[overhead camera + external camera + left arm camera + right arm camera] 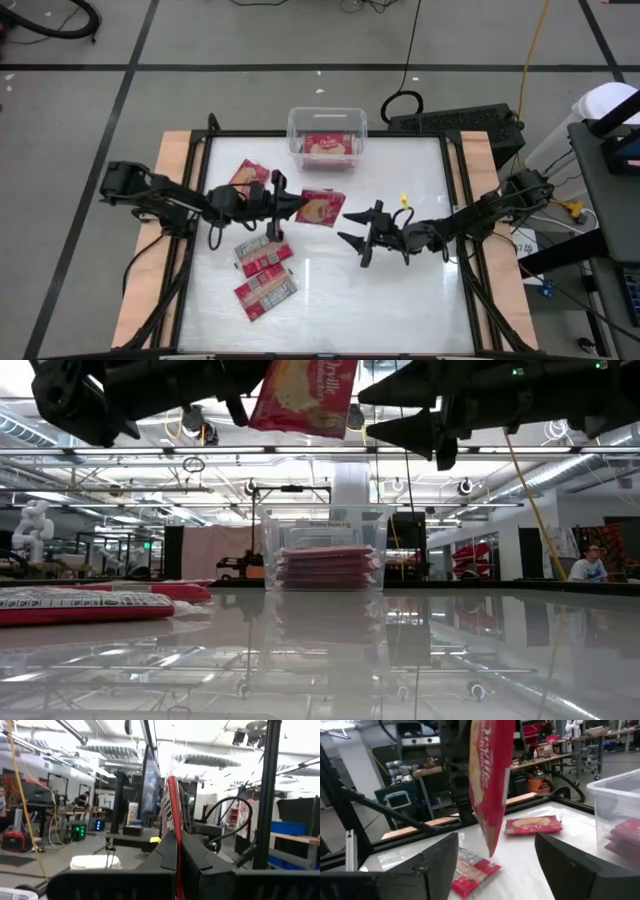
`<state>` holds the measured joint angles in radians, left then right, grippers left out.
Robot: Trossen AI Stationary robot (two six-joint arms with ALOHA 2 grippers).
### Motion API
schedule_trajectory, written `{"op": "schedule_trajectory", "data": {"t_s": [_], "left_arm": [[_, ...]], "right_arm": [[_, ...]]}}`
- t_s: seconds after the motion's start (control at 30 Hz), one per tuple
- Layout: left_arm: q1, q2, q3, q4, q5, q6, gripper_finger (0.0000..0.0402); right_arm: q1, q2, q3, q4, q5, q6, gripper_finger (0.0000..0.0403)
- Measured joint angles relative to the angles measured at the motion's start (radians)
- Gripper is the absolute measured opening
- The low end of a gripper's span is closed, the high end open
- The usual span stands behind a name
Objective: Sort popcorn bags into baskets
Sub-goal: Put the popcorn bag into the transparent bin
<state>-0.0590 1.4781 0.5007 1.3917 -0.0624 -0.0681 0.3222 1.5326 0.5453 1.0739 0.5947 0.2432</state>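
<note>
**The bag hangs by one edge and could slip**

The left tool (297, 205) is pinched tight on one edge of a flat red popcorn bag with a yellow popcorn picture (321, 208). It holds the bag up in the air, in front of the clear plastic basket (327, 139) and well apart from it. The right tool (357, 228) is on the bag's other side with its two dark fingers spread wide. It is not holding anything.

The grip is only on the bag's thin edge, so the bag could slide out and fall onto the shiny white counter (400, 290) before it gets to the basket. A fast swing could shake it loose. The bag could also bump the wide right tool if that arm does not back away.

The basket already has red bags (329, 566) stacked inside, so a tilted bag might catch on the rim. Three more red bags (262, 260) lie on the counter, farther from the basket than the left tool.
</note>
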Motion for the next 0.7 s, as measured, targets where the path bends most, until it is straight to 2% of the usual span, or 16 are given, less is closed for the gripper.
{"op": "schedule_trajectory", "data": {"t_s": [0.07, 0.2, 0.4, 0.57, 0.7], "left_arm": [[0.000, 0.027, 0.000, 0.047, -0.001, 0.010, 0.0003], [0.013, 0.062, 0.003, 0.098, 0.002, 0.035, 0.0004], [0.039, 0.106, 0.050, 0.099, 0.012, 0.045, 0.0004], [0.060, 0.142, 0.071, 0.095, 0.018, 0.038, 0.0004], [0.061, 0.137, 0.070, 0.079, 0.026, 0.070, 0.0012]], "right_arm": [[-0.022, 0.000, 0.000, -0.007, -0.031, -0.002, 0.0263], [-0.076, 0.010, 0.001, 0.001, -0.170, 0.004, 0.0264], [-0.139, 0.099, 0.001, 0.097, -0.203, -0.052, 0.0241], [-0.170, 0.168, 0.001, 0.269, -0.213, -0.167, 0.0179], [-0.187, 0.170, 0.001, 0.259, -0.236, -0.182, 0.0091]]}}
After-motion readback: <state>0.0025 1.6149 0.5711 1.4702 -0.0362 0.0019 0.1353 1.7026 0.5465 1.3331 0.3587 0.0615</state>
